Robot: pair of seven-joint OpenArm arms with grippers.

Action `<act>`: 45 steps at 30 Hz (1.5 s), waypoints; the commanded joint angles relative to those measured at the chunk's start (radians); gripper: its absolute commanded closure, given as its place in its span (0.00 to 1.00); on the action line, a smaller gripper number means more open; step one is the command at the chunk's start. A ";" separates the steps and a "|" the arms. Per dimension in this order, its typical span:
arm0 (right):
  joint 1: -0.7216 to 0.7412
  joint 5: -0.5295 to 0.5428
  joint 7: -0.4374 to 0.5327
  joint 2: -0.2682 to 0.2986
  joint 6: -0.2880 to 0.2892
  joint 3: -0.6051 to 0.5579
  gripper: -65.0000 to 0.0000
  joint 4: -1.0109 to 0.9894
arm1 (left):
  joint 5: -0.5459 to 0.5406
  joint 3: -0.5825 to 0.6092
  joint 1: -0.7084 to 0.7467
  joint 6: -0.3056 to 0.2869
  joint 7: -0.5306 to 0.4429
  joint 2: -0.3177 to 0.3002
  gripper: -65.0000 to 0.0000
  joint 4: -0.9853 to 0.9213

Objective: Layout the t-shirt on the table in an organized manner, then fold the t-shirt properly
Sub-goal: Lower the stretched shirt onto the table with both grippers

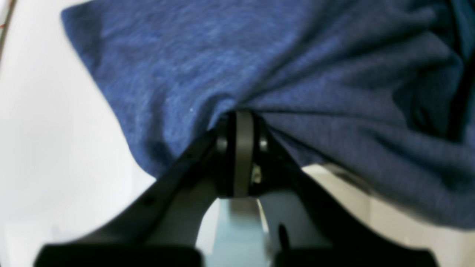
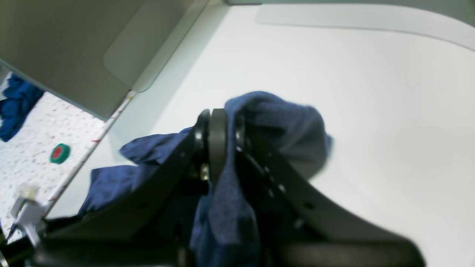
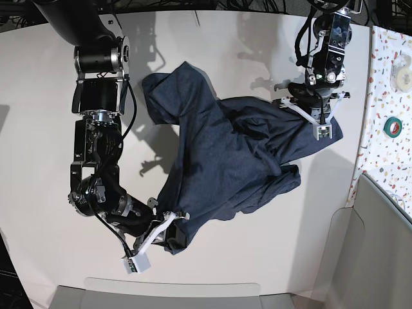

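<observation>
The dark navy t-shirt lies crumpled and stretched diagonally across the white table, plain side up with no letters showing. My left gripper sits at the shirt's far right corner, and the left wrist view shows the left gripper shut on the t-shirt, with cloth bunching at the tips. My right gripper holds the shirt's near lower edge. In the right wrist view the right gripper is shut on the t-shirt, with a fold draped over and between its fingers.
A speckled strip runs along the table's right side with a green tape roll and a white roll on it. A grey bin stands at lower right. A pale tray lies at the near edge.
</observation>
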 commanded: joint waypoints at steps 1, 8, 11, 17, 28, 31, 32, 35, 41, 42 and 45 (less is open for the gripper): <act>0.034 0.016 0.027 0.004 0.006 0.003 0.96 0.018 | 0.002 -0.011 0.003 0.008 0.001 -0.006 0.88 0.054; 0.034 0.014 0.029 0.007 0.006 0.003 0.96 0.020 | 0.001 0.001 0.105 0.008 -0.031 0.044 0.60 0.343; 0.034 0.014 0.029 0.003 0.006 0.001 0.96 0.023 | 0.001 0.018 0.128 0.008 -0.072 0.072 0.60 0.338; 0.025 0.014 0.030 0.006 0.006 0.004 0.96 0.020 | 0.007 0.217 0.210 0.008 -0.221 0.084 0.60 0.335; 0.010 0.014 0.030 -0.001 0.006 0.003 0.96 0.023 | 0.010 0.495 0.046 0.017 -0.223 0.089 0.61 0.252; 0.007 0.014 0.030 -0.001 0.006 0.004 0.96 0.023 | 0.010 0.538 0.014 0.017 -0.223 0.089 0.61 0.248; 0.005 0.014 0.030 -0.001 0.006 0.004 0.96 0.023 | 0.010 0.552 0.005 0.017 -0.223 0.096 0.61 0.248; -0.005 0.014 0.030 -0.001 0.006 0.004 0.96 0.023 | 0.010 0.575 -0.011 0.017 -0.221 0.130 0.60 0.239; -0.016 0.014 0.030 -0.002 0.006 0.004 0.96 0.023 | 0.010 0.641 -0.052 0.017 -0.221 0.164 0.60 0.183; -0.018 0.014 0.030 -0.002 0.006 0.004 0.96 0.023 | 0.010 0.654 -0.064 0.017 -0.221 0.164 0.60 0.171; -0.018 0.016 0.030 -0.002 0.006 0.004 0.96 0.023 | 0.010 0.679 -0.101 0.019 -0.221 0.175 0.60 0.119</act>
